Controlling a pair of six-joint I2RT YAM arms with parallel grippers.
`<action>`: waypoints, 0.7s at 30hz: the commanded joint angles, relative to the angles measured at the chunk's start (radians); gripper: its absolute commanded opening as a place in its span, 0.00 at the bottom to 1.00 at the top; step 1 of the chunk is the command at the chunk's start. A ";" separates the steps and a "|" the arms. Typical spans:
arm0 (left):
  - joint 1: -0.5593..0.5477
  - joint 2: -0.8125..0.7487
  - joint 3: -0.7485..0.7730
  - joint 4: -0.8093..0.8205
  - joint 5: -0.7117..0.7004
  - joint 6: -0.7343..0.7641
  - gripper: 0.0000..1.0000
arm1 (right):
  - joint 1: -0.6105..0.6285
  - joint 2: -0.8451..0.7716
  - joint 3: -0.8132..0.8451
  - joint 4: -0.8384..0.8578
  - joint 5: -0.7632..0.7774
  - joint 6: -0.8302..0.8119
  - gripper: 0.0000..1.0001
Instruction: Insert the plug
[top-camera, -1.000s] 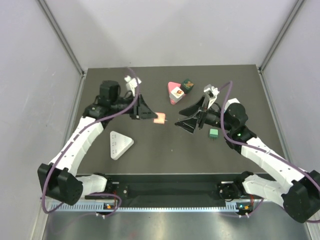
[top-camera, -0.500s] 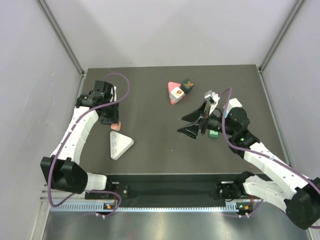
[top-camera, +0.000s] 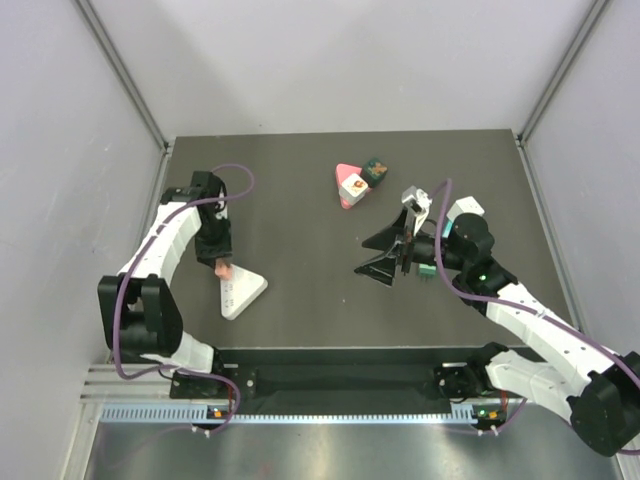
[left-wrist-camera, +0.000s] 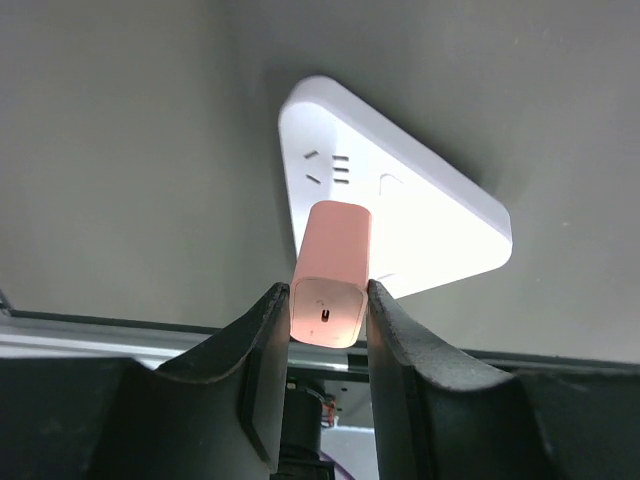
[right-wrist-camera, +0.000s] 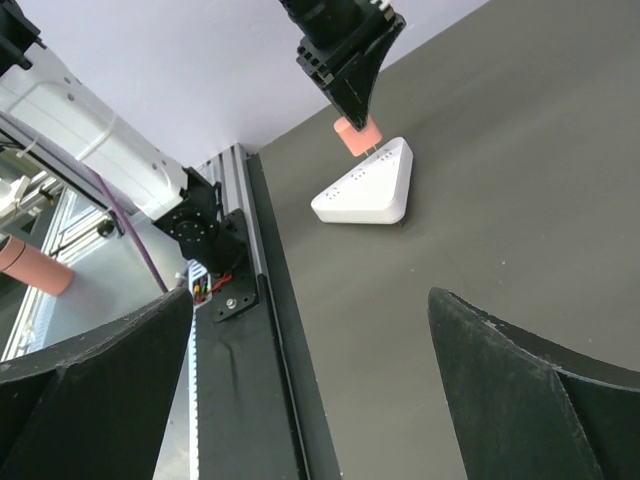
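Pink plug (left-wrist-camera: 333, 275), pinched in the left pincer (left-wrist-camera: 326, 293) with its long axis vertical, hangs just over a slotted corner of the white socket (left-wrist-camera: 425, 230) on the counter (top-camera: 330, 305), while the right pincer (top-camera: 386, 254) gapes empty, well apart.

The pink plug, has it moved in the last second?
Yes. The left gripper carried the pink plug leftward from mid-table to the far corner of the unmoved white socket block.
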 joint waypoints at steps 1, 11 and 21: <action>0.007 0.025 -0.023 0.024 0.058 0.004 0.00 | -0.010 -0.023 0.015 0.012 -0.009 -0.036 1.00; 0.056 0.086 0.000 0.007 0.072 0.030 0.00 | -0.010 -0.026 0.022 -0.014 -0.007 -0.051 1.00; 0.055 0.104 -0.032 0.045 0.103 0.055 0.00 | -0.010 -0.018 0.023 -0.023 0.003 -0.063 1.00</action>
